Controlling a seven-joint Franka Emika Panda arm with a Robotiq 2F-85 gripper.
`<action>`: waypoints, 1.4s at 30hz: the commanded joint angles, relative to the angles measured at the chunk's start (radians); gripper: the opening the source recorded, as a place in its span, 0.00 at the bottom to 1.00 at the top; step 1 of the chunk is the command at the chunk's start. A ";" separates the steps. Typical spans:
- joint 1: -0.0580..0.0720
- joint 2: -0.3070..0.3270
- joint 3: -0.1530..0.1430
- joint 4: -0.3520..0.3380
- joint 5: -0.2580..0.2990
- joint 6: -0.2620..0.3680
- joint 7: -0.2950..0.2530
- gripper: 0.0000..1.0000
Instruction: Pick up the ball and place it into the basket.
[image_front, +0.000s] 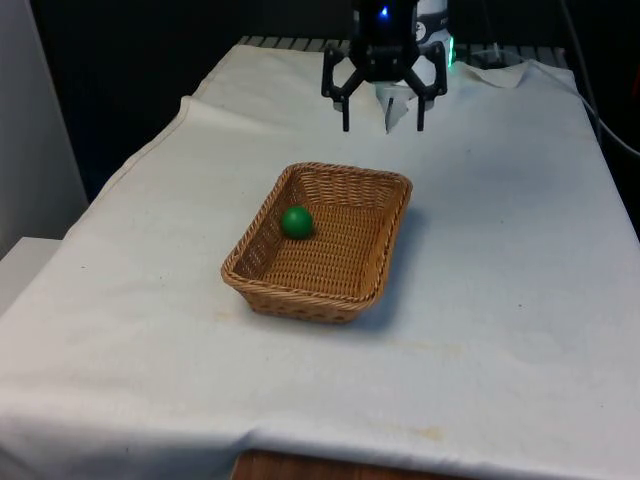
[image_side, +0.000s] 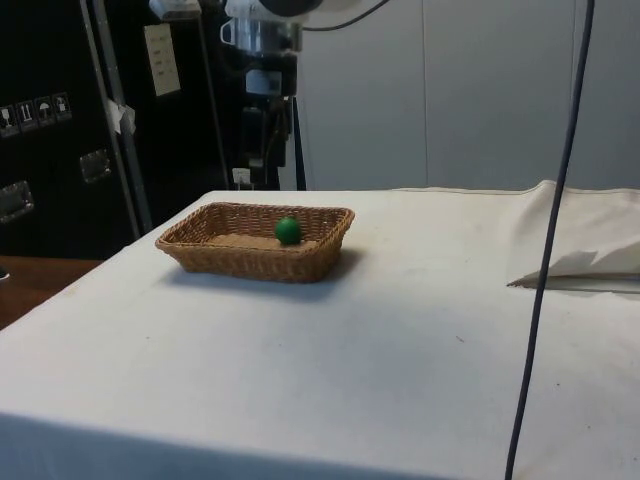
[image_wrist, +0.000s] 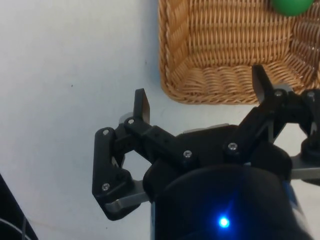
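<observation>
Already the green ball (image_front: 297, 221) lies inside the wicker basket (image_front: 375, 285), against its wall on the front view's left. My end effector (image_front: 383, 122) hangs released and empty above the bench (image_front: 500, 300), beyond the basket's far rim.

It was a lab: a clothed table (image_side: 400, 330), dark cabinets (image_side: 60, 130) at nine o'clock, a hanging cable (image_side: 555, 230).

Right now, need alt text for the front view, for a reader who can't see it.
A green ball lies inside a wicker basket on a white-clothed table, near the basket's wall on the front view's left. The black claw hangs open and empty above the cloth beyond the basket.
</observation>
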 joint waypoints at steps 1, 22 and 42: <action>0.005 -0.011 -0.001 -0.011 -0.014 -0.002 0.005 1.00; 0.004 -0.101 0.044 -0.074 -0.089 -0.070 0.015 1.00; -0.004 -0.139 0.036 -0.084 -0.179 -0.158 0.096 1.00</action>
